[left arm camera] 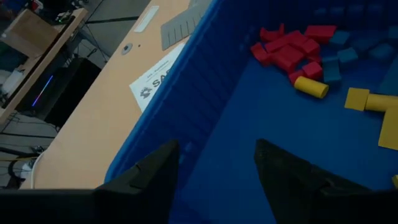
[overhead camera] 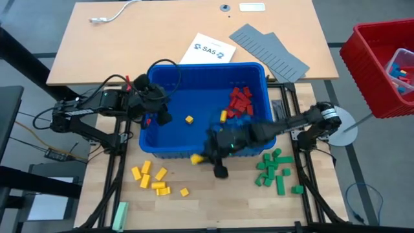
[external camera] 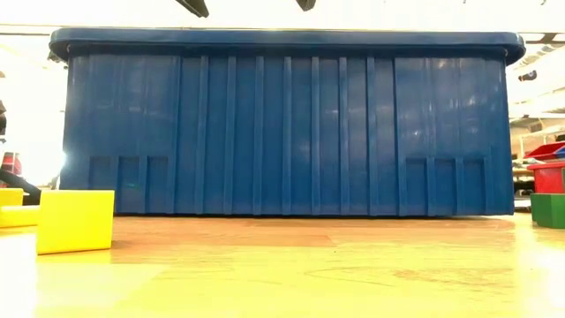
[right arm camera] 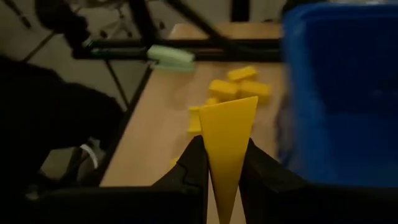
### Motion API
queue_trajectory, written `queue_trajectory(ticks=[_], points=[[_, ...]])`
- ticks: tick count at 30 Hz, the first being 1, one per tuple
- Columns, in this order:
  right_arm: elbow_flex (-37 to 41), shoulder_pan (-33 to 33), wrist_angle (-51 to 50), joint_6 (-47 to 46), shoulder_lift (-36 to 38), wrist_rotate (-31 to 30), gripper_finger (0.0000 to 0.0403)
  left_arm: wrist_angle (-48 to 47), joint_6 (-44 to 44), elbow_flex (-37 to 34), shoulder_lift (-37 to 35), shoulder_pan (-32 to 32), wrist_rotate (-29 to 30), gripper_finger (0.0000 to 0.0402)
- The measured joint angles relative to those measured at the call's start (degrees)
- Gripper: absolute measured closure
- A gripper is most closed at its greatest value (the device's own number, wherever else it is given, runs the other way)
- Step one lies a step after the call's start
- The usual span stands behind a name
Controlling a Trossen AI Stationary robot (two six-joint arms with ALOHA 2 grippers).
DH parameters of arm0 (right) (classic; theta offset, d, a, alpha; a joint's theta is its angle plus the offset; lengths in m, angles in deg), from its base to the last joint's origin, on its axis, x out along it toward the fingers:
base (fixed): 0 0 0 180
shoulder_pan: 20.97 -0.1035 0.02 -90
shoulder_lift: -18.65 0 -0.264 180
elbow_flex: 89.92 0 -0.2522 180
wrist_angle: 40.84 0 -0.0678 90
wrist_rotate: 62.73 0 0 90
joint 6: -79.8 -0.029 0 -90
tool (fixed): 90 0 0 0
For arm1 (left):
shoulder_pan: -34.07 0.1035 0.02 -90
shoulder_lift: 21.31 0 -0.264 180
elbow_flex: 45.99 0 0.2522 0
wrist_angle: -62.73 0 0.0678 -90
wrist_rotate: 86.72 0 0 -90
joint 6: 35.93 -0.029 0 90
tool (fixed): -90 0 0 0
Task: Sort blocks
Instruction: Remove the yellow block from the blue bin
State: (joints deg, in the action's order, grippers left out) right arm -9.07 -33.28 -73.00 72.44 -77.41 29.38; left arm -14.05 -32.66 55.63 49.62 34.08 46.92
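A blue bin point(overhead camera: 206, 109) stands mid-table. In it lie red blocks point(overhead camera: 240, 100) at the far right and several yellow blocks point(overhead camera: 189, 119). My left gripper point(left arm camera: 214, 177) hangs open above the bin near its left wall, nothing between the fingers. My right gripper point(overhead camera: 198, 157) is shut on a yellow block point(right arm camera: 227, 134) at the bin's near wall. A pile of yellow blocks point(overhead camera: 152, 180) lies on the table near left, and green blocks point(overhead camera: 275, 169) lie near right. My right gripper pinches the yellow block's two side faces point(right arm camera: 219, 163) between its two fingers. The fingers slant downward toward the table's left. The block sticks out ahead of the fingertips and is lifted clear of the table, beside the bin's near wall.
A red basket point(overhead camera: 378, 65) with more blocks stands at the far right. Grey ridged panels point(overhead camera: 268, 48) and a printed sheet point(overhead camera: 206, 49) lie behind the bin. A pale green bar point(overhead camera: 121, 213) lies at the near left corner, and a white cable point(overhead camera: 113, 14) at the far left.
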Motion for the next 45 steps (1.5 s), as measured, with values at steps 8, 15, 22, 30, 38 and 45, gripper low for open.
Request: queue_trajectory(ticks=[8, 15, 22, 30, 38, 45], points=[[0.0, -7.52, -0.52, -5.94, -7.93, 2.22, 0.0353, -0.87, 0.12, 0.0, 0.04, 0.0, -0.04, 0.0183], [0.04, -8.81, 0.94, 1.8, -18.06, -0.7, 0.0353, -0.66, 0.41, 0.0, 0.04, 0.0, -0.13, 0.0183], [0.04, -5.94, 5.41, 3.18, -24.91, -0.88, 0.0352, -0.71, 1.64, 0.0, 0.28, 0.0, -0.46, 0.0183], [0.02, -4.44, 9.49, 3.54, -25.66, 1.57, 0.0314, -0.69, 1.57, 0.0, 0.28, 0.0, -0.44, 0.0183], [0.03, -3.59, 10.59, 6.78, -25.13, 0.14, 0.0234, -1.21, 1.34, 0.0, 0.31, 0.0, -1.77, 0.0183], [0.09, -4.23, 6.85, 10.44, -16.2, -3.12, 0.02, -1.71, 1.29, 0.0, 0.31, 0.0, -3.29, 0.0183]])
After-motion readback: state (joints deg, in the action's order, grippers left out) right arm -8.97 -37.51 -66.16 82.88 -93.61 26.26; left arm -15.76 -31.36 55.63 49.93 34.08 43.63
